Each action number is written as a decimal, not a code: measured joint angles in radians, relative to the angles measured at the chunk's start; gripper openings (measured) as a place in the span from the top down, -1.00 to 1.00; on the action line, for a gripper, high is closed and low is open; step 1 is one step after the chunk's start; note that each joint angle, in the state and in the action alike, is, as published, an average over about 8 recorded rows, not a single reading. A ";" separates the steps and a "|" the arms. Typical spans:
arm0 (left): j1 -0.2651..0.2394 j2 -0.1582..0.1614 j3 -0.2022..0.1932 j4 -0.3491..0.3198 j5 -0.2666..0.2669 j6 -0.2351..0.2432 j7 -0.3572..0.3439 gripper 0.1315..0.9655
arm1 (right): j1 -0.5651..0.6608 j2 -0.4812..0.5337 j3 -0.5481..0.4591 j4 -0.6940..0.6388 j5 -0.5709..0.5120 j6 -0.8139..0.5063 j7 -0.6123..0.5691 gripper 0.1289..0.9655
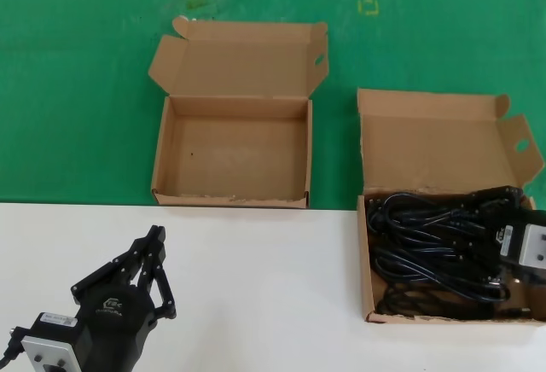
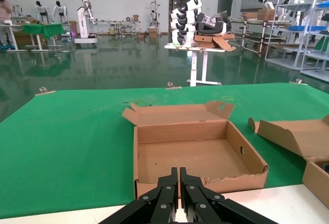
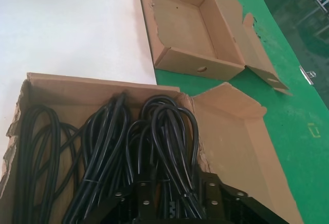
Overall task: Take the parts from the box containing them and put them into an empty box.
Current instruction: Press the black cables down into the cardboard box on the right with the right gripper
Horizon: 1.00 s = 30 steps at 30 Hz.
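The box containing the parts sits at the right on the white table, its ragged-edged lid standing open. Several black coiled cables fill it. My right gripper is down inside this box, at its right side. In the right wrist view, my right gripper is open with its fingers straddling a cable bundle. The empty box lies on the green mat, left of centre, lid open. My left gripper is shut and empty over the white table in front of it, and also shows in the left wrist view.
The table is white at the front and has a green mat at the back. The empty box lies straight ahead of my left gripper. The cable box's lid is to its right. A yellow mark is on the mat.
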 joint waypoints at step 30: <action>0.000 0.000 0.000 0.000 0.000 0.000 0.000 0.93 | -0.031 -0.003 0.074 0.079 -0.058 -0.048 -0.002 0.93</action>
